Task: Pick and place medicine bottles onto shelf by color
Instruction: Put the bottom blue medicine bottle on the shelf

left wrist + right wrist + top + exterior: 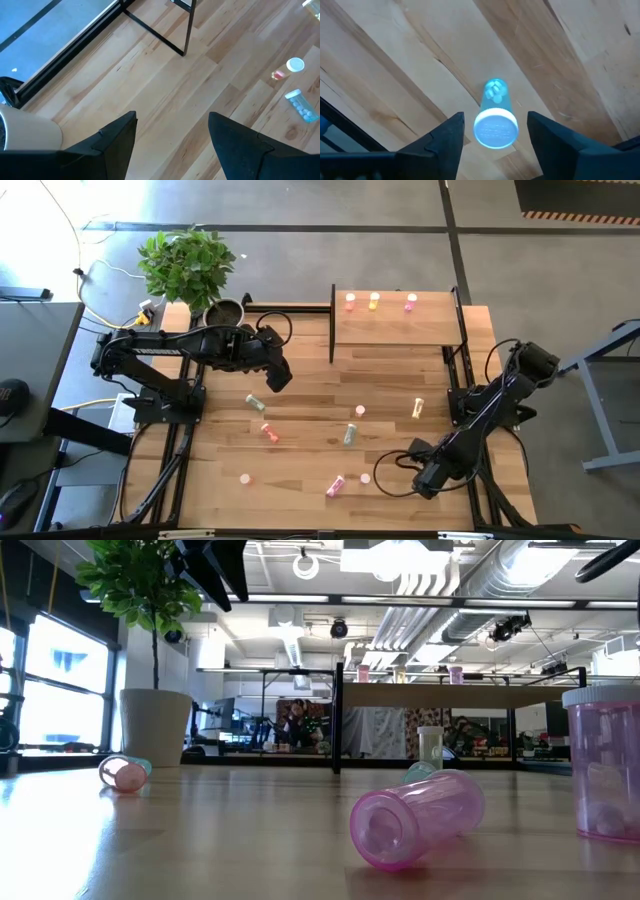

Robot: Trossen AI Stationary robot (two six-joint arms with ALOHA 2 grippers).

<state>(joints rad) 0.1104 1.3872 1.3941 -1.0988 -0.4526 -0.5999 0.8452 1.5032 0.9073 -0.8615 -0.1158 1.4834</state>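
Straddles a standing medicine bottle (495, 107) at the table's front right with the right gripper (428, 478), fingers apart, likely lined up to pinch its body. Holds the left gripper (279, 376) spread and empty near the shelf (400, 332), three bottles (374, 301) already standing there

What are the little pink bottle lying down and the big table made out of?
The pink bottle looks like see-through plastic, smooth and a bit shiny: light passes through its wall and you can see inside. The table looks like wood with a smooth pale finish: long planks with grain lines and darker streaks.
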